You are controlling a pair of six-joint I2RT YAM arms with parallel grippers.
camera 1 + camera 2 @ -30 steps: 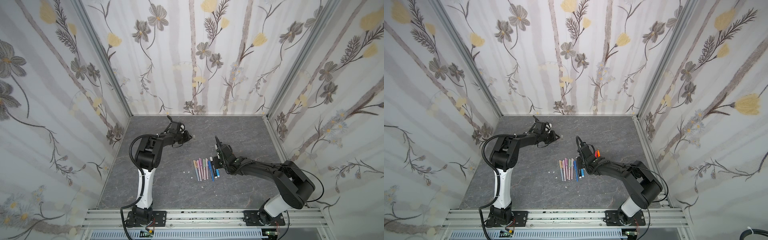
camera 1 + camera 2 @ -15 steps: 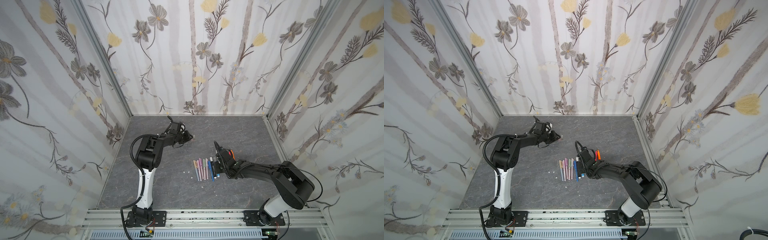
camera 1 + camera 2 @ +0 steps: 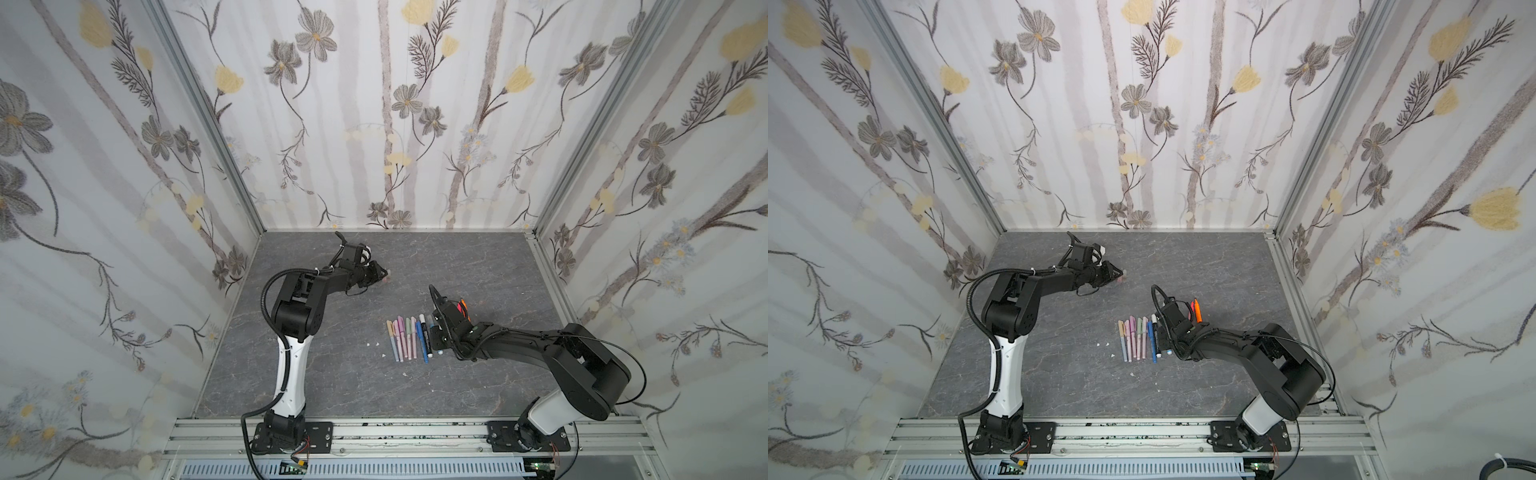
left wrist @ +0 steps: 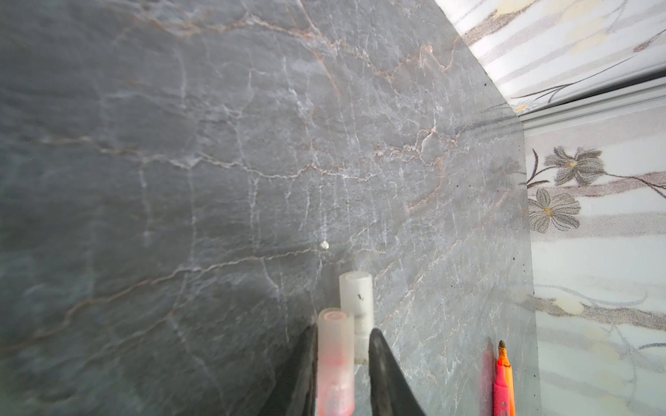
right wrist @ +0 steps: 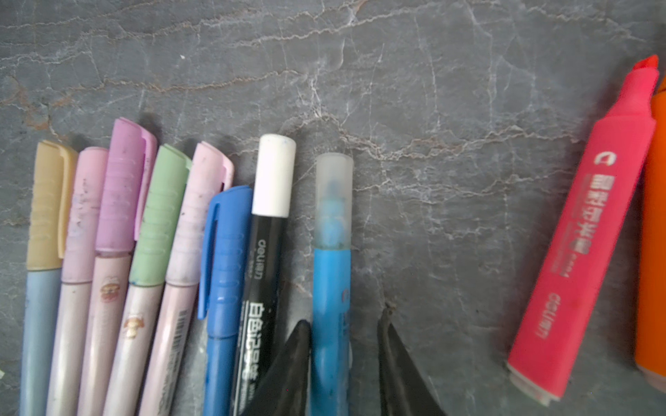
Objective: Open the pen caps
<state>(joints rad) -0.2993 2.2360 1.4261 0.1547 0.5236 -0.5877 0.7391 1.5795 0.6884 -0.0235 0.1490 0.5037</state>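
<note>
Left gripper [image 4: 342, 328]: jaws a little apart around a pink-tinted clear cap [image 4: 335, 356], with a gap on one side; a whitish cap [image 4: 356, 299] lies just beyond it on the grey table [image 4: 180, 180], well apart from the row of pens [image 3: 409, 338]; right gripper [image 5: 345, 315]: jaws apart, straddling the light blue pen [image 5: 331, 288], one finger close against its barrel; all eight pens in the row are capped; the red highlighter [image 5: 591, 230] and orange highlighter [image 5: 652, 252] lie uncapped to one side.

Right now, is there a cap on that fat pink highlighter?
No, the pink highlighter shows its red chisel tip bare, with nothing over it.
</note>
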